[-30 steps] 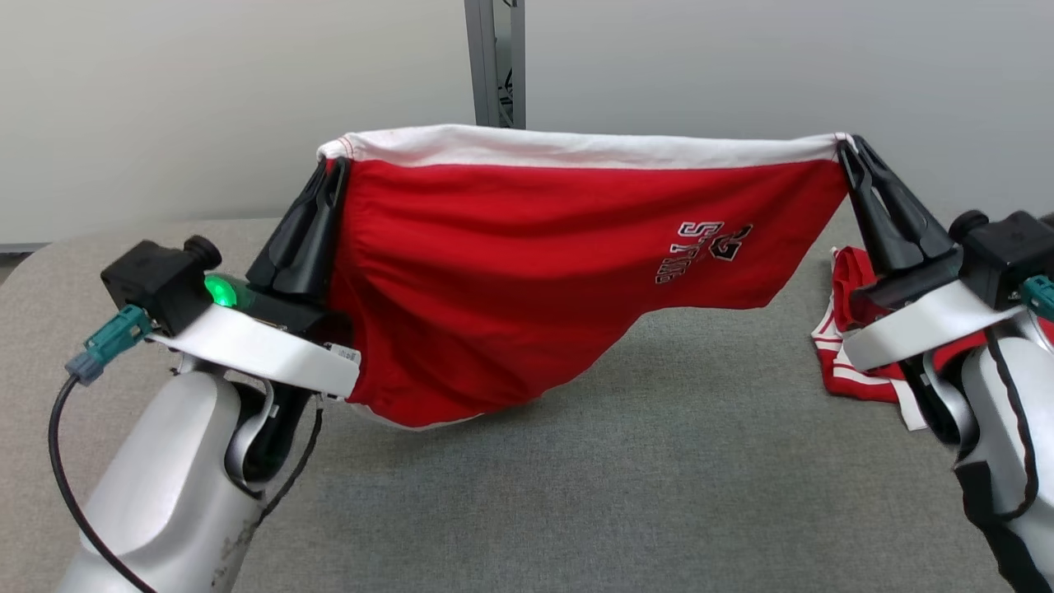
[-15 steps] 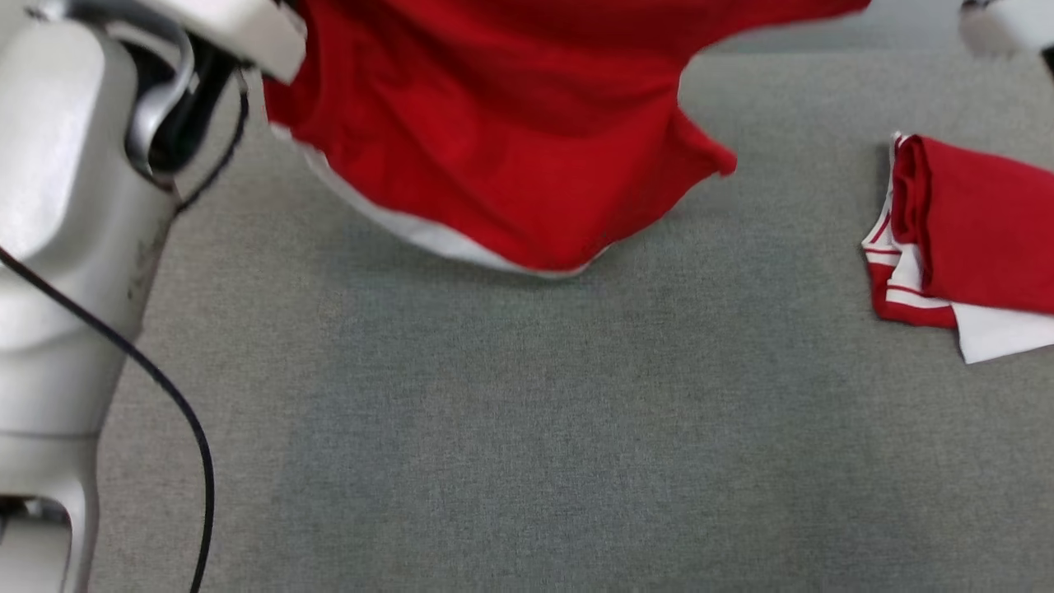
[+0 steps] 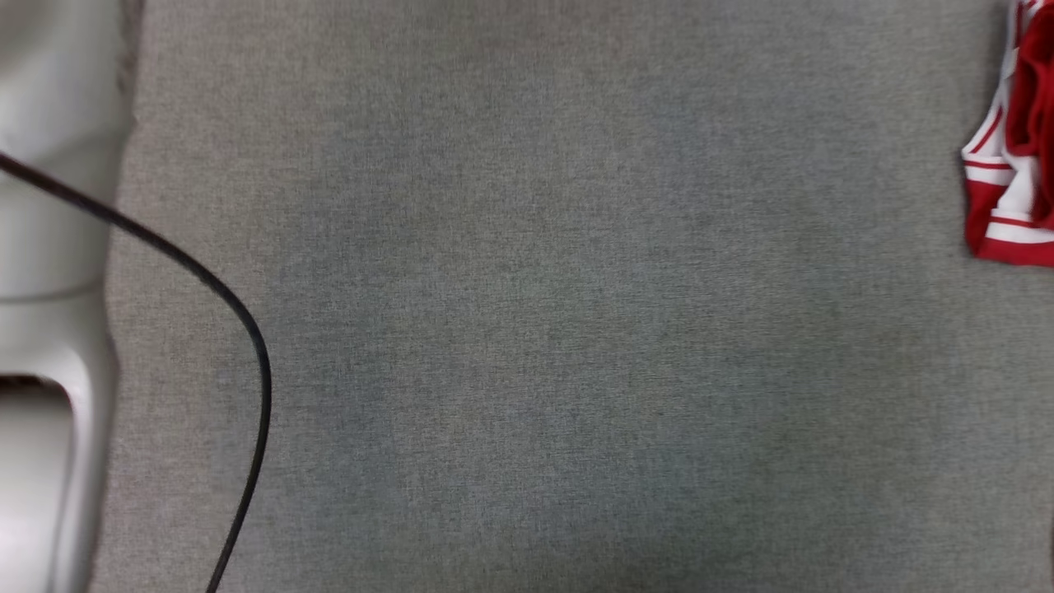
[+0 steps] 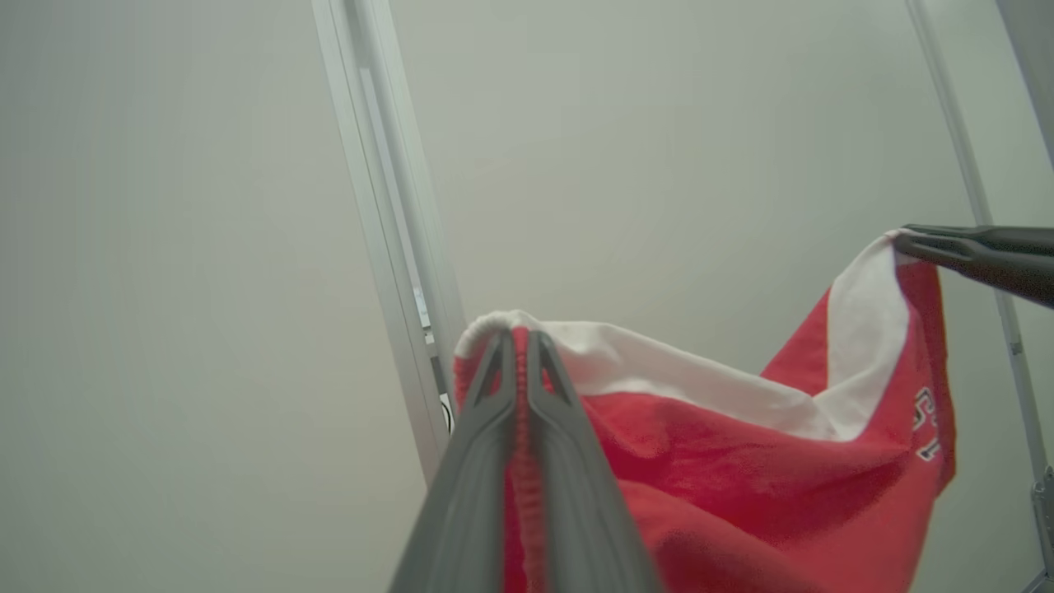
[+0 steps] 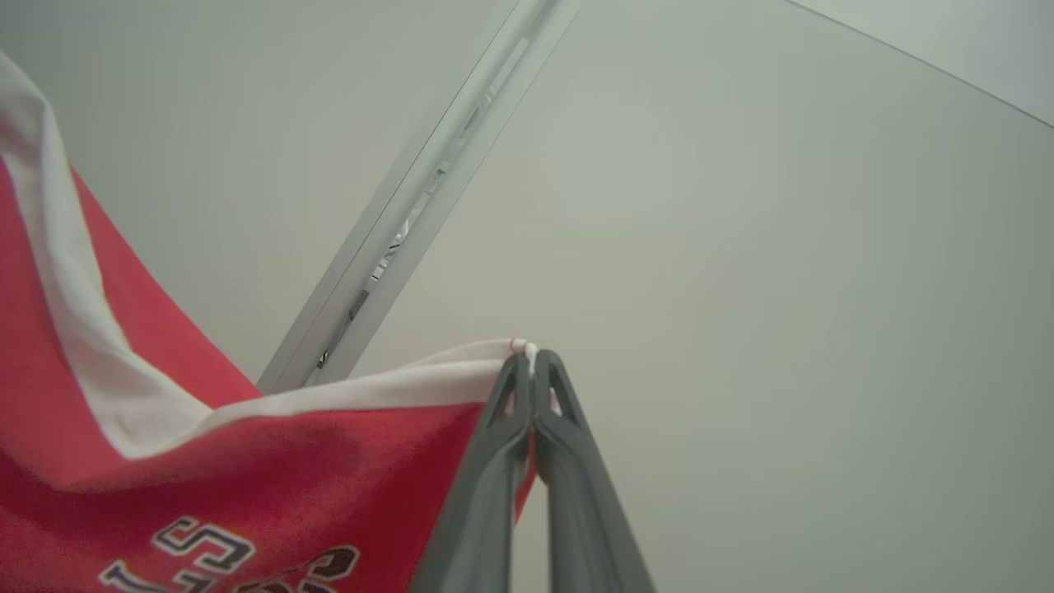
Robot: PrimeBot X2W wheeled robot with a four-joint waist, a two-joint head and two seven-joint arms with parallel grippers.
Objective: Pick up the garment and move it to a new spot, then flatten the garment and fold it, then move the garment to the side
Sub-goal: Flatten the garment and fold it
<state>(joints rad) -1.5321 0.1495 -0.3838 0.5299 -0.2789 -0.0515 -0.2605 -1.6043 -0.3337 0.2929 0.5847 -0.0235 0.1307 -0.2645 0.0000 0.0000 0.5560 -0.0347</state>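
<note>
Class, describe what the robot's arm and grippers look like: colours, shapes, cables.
Both the left gripper and right gripper have two long, dark grey fingers tapering to slim tips, with cut-outs near the ends. The left arm is smooth glossy silver-white; a thin black cable loops beside it.

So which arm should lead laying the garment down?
Left, likely: left fingers and right fingers both pinch the garment's hem, but a folded cloth lies on the table's right side.

Garment (image 4: 741, 478) soft cloth; tbl cover (image 3: 527, 329) matt (woven).
</note>
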